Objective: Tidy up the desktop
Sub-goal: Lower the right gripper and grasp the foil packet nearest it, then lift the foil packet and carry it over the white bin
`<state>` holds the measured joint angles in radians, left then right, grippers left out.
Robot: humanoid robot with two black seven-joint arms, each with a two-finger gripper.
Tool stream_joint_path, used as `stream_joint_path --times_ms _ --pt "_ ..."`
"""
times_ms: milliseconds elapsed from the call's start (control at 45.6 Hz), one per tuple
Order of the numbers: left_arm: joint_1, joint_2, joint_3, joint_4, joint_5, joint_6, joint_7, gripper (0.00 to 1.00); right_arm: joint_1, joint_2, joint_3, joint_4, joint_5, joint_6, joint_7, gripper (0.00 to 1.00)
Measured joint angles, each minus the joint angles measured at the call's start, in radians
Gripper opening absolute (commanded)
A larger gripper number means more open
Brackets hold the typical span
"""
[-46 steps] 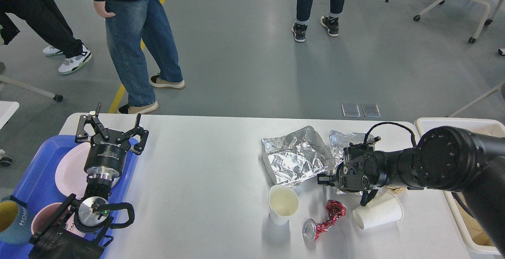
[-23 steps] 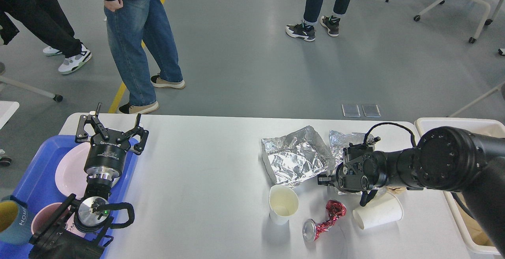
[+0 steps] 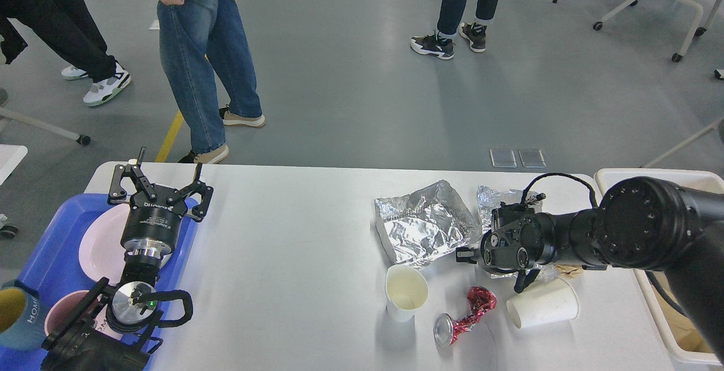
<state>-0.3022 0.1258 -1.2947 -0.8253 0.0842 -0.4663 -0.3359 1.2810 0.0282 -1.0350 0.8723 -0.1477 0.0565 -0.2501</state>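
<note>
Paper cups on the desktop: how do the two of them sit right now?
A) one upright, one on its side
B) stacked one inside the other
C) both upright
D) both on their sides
A: the upright cup shows its open mouth facing up, while the tipped cup lies on its side to the right of the crushed red can, on the desktop.

Foil (image 3: 424, 224), cups, crushed can (image 3: 466, 314).
</note>
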Motion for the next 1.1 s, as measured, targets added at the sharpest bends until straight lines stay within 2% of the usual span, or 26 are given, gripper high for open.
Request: stream_joint_path --times_ms 175,482,746,965,1096 --pt "0.0 0.0 0.0 0.0 0.0 0.0 0.0 0.96 0.045 -0.017 0.012 0.031 0.002 0.014 0.0 0.0" --pt "0.0 0.0 0.0 0.0 0.0 0.0 0.0 0.96 0.249 -0.124 0.01 0.225 0.028 0.061 0.001 0.0" --pt "0.0 0.0 0.0 0.0 0.0 0.0 0.0 0.96 0.489 -0.2 -0.002 0.367 0.046 0.232 0.002 0.0" --pt "0.0 0.0 0.0 0.0 0.0 0.0 0.0 0.96 0.714 -0.255 -0.018 0.445 0.08 0.446 0.002 0.0" --pt "0.0 0.0 0.0 0.0 0.0 0.0 0.0 0.96 0.869 -0.281 -0.052 0.533 0.104 0.503 0.001 0.0"
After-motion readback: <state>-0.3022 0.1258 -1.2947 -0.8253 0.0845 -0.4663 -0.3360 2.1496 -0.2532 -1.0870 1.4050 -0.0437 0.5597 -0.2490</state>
